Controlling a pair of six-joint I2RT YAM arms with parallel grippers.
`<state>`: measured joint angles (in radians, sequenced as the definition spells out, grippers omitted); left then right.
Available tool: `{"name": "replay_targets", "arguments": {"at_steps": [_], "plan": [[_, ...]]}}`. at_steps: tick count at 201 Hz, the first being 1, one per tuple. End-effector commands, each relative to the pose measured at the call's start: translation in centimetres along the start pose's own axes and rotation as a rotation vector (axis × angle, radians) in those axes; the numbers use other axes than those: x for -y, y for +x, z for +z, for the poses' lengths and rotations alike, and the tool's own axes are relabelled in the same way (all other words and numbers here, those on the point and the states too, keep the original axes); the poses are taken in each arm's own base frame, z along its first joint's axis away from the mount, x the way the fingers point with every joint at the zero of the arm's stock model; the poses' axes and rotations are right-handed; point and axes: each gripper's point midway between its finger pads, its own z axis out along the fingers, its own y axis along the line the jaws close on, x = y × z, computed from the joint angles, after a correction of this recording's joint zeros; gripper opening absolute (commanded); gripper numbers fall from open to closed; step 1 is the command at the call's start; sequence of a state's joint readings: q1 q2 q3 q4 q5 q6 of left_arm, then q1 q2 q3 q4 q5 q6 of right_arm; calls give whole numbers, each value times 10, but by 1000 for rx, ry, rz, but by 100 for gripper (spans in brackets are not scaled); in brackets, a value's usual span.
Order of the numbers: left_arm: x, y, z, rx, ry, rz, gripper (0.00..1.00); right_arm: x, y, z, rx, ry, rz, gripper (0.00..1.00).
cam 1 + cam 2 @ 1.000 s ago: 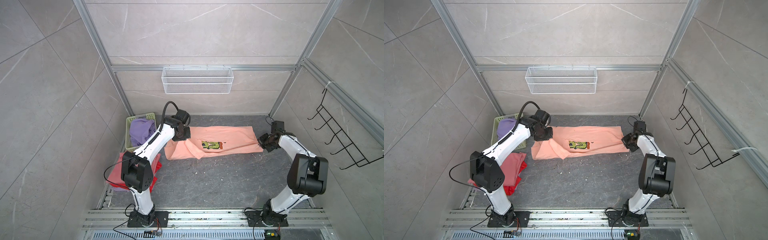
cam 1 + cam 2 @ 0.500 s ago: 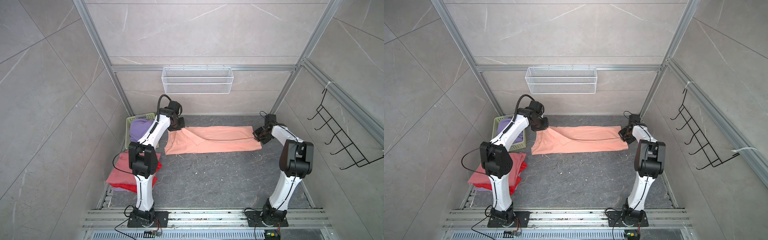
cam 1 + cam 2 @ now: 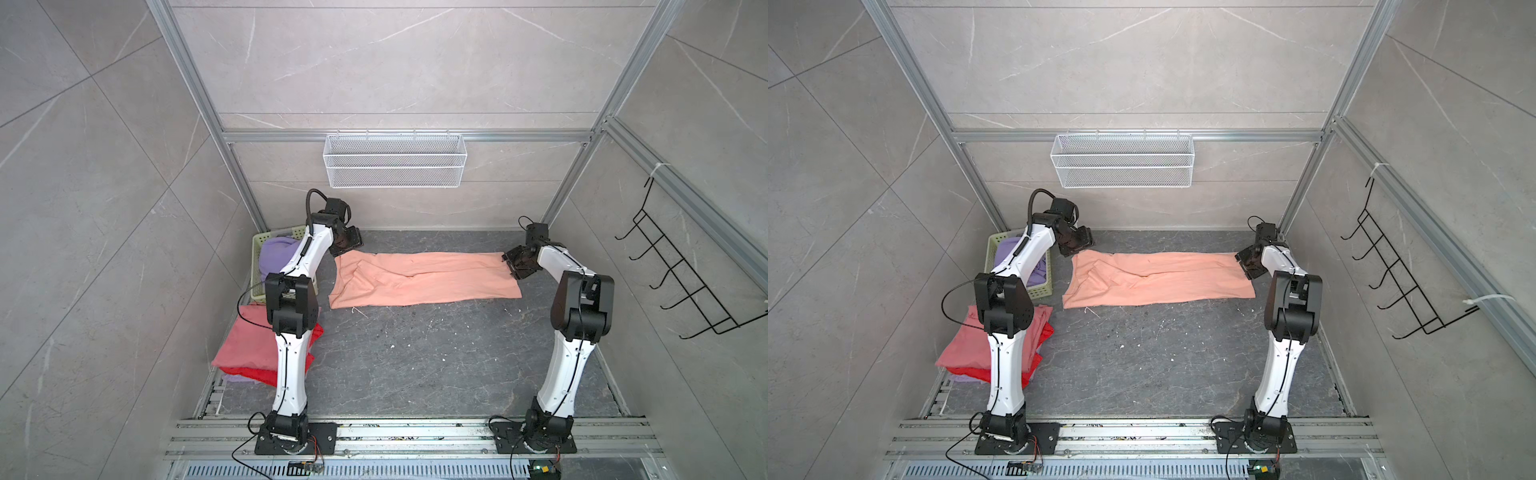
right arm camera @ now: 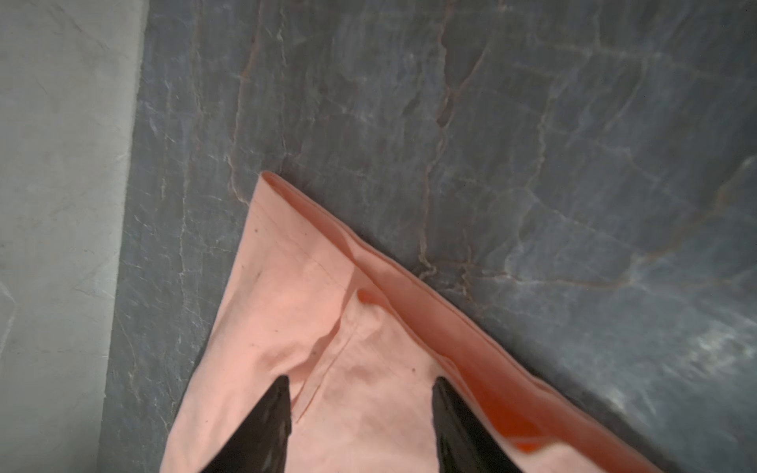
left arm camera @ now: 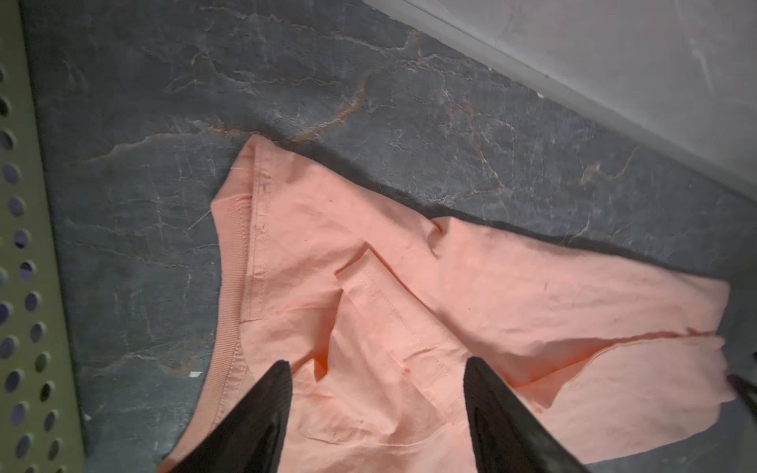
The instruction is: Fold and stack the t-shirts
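Observation:
The peach-pink t-shirt (image 3: pixel 424 278) (image 3: pixel 1158 278) lies on the dark floor near the back wall as a long folded strip, its print hidden. My left gripper (image 3: pixel 347 245) (image 5: pixel 377 366) hovers open over the collar end (image 5: pixel 233 262). At the opposite end my right gripper (image 3: pixel 517 264) (image 4: pixel 361 381) is open above the hem corner (image 4: pixel 286 229). Neither holds cloth. At front left, a dusty rose shirt (image 3: pixel 249 340) tops a stack over red (image 3: pixel 249 374) and lavender (image 3: pixel 235 379) ones, partly hidden by the left arm.
A pale green perforated basket (image 3: pixel 259 241) (image 5: pixel 24 286) with a lavender shirt (image 3: pixel 274 253) stands at back left beside the left gripper. A white wire basket (image 3: pixel 395 166) hangs on the back wall. Black hooks (image 3: pixel 681 282) stick out from the right wall.
Both grippers carried the shirt's near edge toward the back wall, folding it over the print. Both then opened and let the cloth go.

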<state>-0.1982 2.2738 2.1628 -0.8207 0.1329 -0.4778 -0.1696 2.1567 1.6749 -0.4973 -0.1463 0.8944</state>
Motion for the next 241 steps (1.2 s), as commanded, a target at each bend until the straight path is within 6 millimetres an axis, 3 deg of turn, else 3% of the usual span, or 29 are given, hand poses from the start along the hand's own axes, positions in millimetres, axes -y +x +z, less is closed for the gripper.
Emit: {"name": "replay_targets", "arguments": {"at_steps": [1, 25, 47, 88, 129, 175, 241], "plan": [[13, -9, -22, 71, 63, -54, 74, -6, -2, -23, 39, -34, -26, 57], [16, 3, -33, 61, 83, -77, 75, 3, 13, -35, 28, -22, -58, 58], [35, 28, -35, -1, 117, -68, 75, 5, 29, -41, 13, -18, -75, 58], [65, 93, -13, -139, 107, -114, 75, -3, 60, -43, -31, -39, -101, 58], [87, 126, 17, -165, 166, -285, 75, -9, 87, -30, -87, -84, -106, 59], [93, 133, 40, -157, 206, -407, 75, -7, 101, -16, -109, -85, -117, 59], [91, 137, 61, -171, 191, -462, 75, 17, 107, 0, -129, 3, -140, 59]]}}
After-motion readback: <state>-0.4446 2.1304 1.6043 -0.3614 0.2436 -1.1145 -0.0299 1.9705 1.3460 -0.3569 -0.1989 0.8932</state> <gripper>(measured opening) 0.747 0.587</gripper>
